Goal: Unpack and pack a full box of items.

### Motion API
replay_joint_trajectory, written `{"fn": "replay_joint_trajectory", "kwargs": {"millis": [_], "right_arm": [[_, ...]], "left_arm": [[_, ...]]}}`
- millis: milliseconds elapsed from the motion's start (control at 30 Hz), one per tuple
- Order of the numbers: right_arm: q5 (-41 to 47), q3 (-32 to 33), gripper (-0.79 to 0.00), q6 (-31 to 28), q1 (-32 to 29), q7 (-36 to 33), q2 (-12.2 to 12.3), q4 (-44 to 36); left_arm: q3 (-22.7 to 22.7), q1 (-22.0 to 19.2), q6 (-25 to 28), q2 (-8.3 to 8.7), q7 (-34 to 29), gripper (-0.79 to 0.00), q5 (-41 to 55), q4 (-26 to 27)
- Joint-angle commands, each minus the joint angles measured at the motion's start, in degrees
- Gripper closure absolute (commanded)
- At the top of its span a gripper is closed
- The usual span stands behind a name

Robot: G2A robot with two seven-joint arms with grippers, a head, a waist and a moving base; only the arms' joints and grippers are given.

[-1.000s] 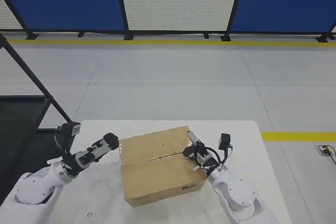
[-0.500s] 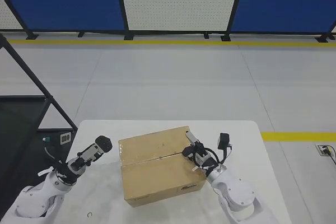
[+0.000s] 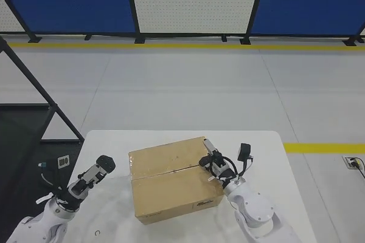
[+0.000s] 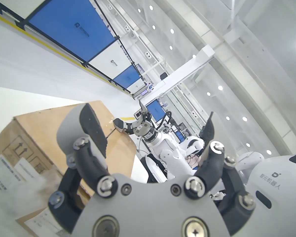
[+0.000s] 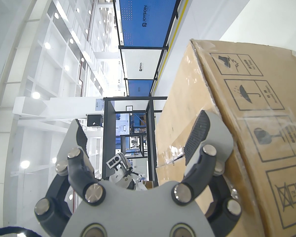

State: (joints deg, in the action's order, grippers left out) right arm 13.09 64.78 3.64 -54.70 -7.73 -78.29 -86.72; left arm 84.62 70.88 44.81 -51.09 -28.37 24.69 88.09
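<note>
A closed cardboard box (image 3: 170, 182) with a taped middle seam stands in the centre of the white table (image 3: 109, 143). My left gripper (image 3: 104, 163) hovers to the left of the box, apart from it; in the left wrist view it (image 4: 148, 127) is open with nothing between its fingers, and the box (image 4: 34, 129) lies beyond one finger. My right gripper (image 3: 208, 155) sits at the box's right top edge by the seam. In the right wrist view it (image 5: 138, 134) is open, one finger (image 5: 199, 129) close against the box (image 5: 249, 94).
A black metal frame (image 3: 24, 79) stands off the table's left side. A small dark ring (image 3: 97, 232) lies near the table's front left. The box's sides carry labels and handling symbols (image 5: 256, 92). Bare table surface lies left and right of the box.
My left gripper has drawn back from the box's left top edge, moving left and toward the table's front. The right gripper has barely shifted at the box's right edge.
</note>
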Motion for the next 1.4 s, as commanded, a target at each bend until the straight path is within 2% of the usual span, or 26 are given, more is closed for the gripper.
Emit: {"fn": "replay_joint_trajectory", "kwargs": {"millis": [0,167,667,800,967,1167,1267,1333,1367], "right_arm": [[0.1,0.0,-0.785,-0.1,0.5,0.2,-0.1,0.6],[0.5,-0.3,-0.785,-0.5,1.2,0.0,-0.5,1.7],[0.8,-0.4,-0.785,-0.4,1.3,-0.4,-0.6,1.9],[0.8,-0.4,-0.785,-0.4,1.3,-0.4,-0.6,1.9],[0.8,-0.4,-0.785,-0.4,1.3,-0.4,-0.6,1.9],[0.8,-0.4,-0.785,-0.4,1.3,-0.4,-0.6,1.9],[0.8,-0.4,-0.785,-0.4,1.3,-0.4,-0.6,1.9],[0.8,-0.4,-0.785,-0.4,1.3,-0.4,-0.6,1.9],[0.8,-0.4,-0.785,-0.4,1.3,-0.4,-0.6,1.9]], "left_arm": [[1.2,2.9,-0.3,-0.06,2.3,-0.785,-0.6,1.0],[2.9,9.6,-1.0,-0.2,3.4,-0.785,1.3,3.9],[3.0,10.0,-1.0,-0.2,3.3,-0.785,1.5,4.1],[3.7,11.9,-2.6,-0.62,7.5,-0.785,0.8,3.3],[5.2,16.3,-4.0,-0.9,9.1,-0.785,-1.0,4.1],[5.3,19.6,-10.1,-1.22,6.7,-0.785,7.0,4.2],[4.2,18.9,-15.8,-1.61,6.9,-0.785,11.4,2.9],[3.6,17.8,-19.3,-1.71,7.0,-0.785,10.3,2.2],[3.6,17.8,-19.3,-1.71,7.0,-0.785,10.3,2.2]]}}
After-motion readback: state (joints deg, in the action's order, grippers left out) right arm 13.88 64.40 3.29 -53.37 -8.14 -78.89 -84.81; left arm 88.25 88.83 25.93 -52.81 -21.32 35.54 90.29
